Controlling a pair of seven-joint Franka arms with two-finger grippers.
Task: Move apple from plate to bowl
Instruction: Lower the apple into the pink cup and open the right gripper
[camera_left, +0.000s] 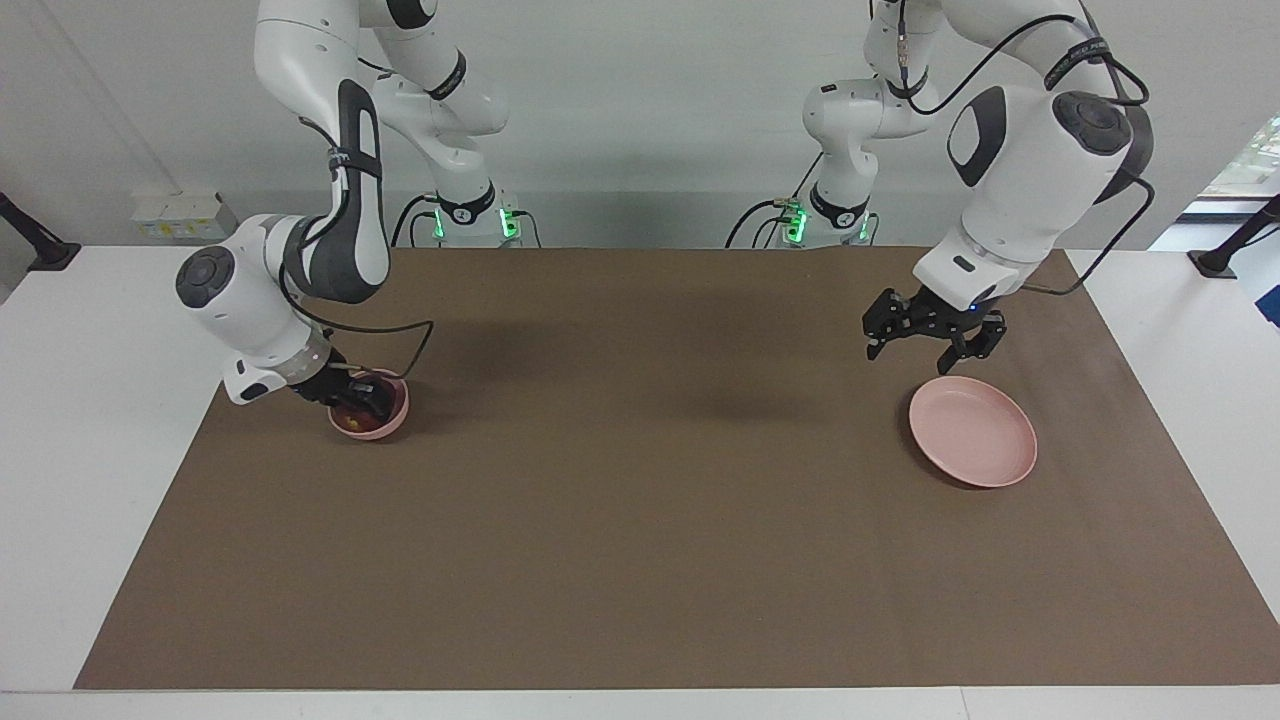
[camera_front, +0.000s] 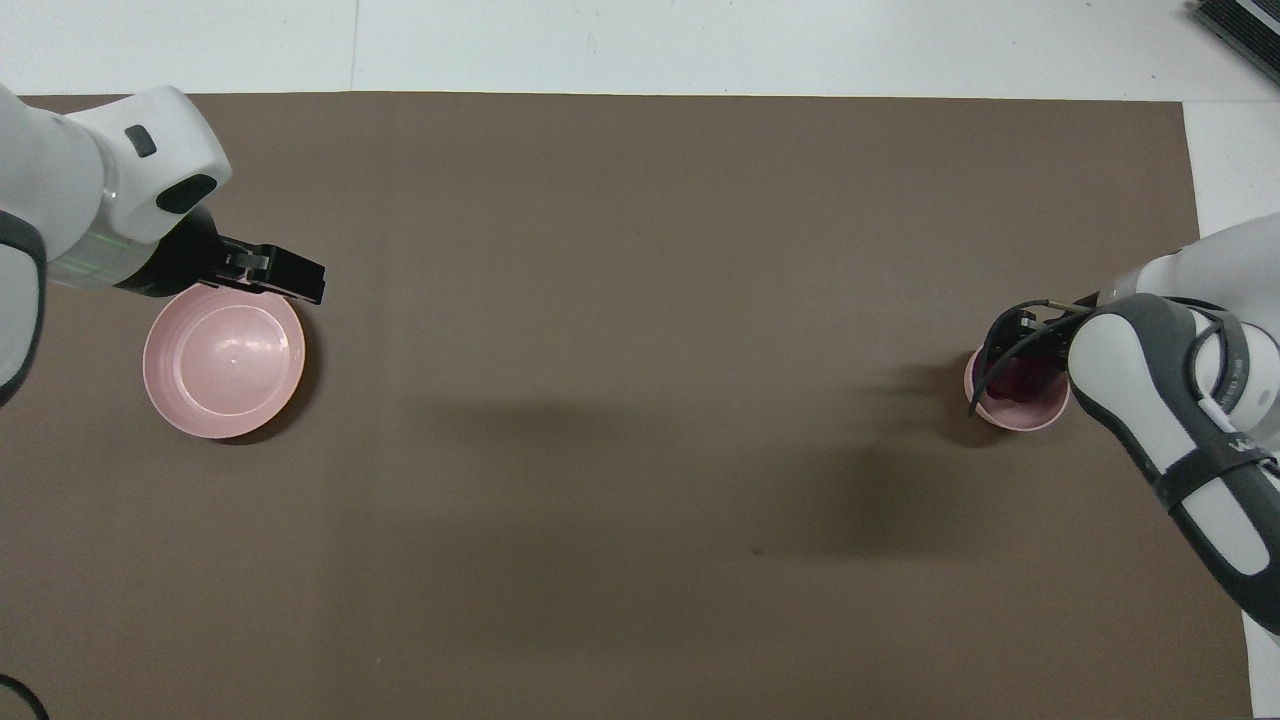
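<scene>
The small, deep, round pale pink bowl (camera_left: 372, 419) stands on the brown mat (camera_left: 640, 520) toward the right arm's end of the table, and everything else is placed from it here. Inside the bowl sits the small round dark red apple (camera_left: 350, 416), low between the walls, with a yellowish patch showing toward the bottom in the facing view; from overhead only a strip of its maroon skin (camera_front: 1018, 380) shows in the bowl (camera_front: 1020, 412) under the wrist. The right gripper (camera_left: 362, 392) reaches down into the bowl's mouth from the side nearer the right arm's end of the table, its black fingers pressed onto the apple and pinching it; the right arm's white forearm slants down to the bowl from the table's edge at that end. Well apart from the bowl, toward the left arm's end of the mat, lies the wide, shallow, round pale pink plate (camera_left: 972, 430) with a low rim, bare inside in both views (camera_front: 223, 362) and about as far from the robots as the bowl. The left gripper (camera_left: 935, 340) hangs in the air above the mat just by the plate's edge, touching nothing, its black fingers spread apart and holding nothing; in the overhead view its tip (camera_front: 290, 277) juts past the plate's rim toward the bowl's end of the table.
</scene>
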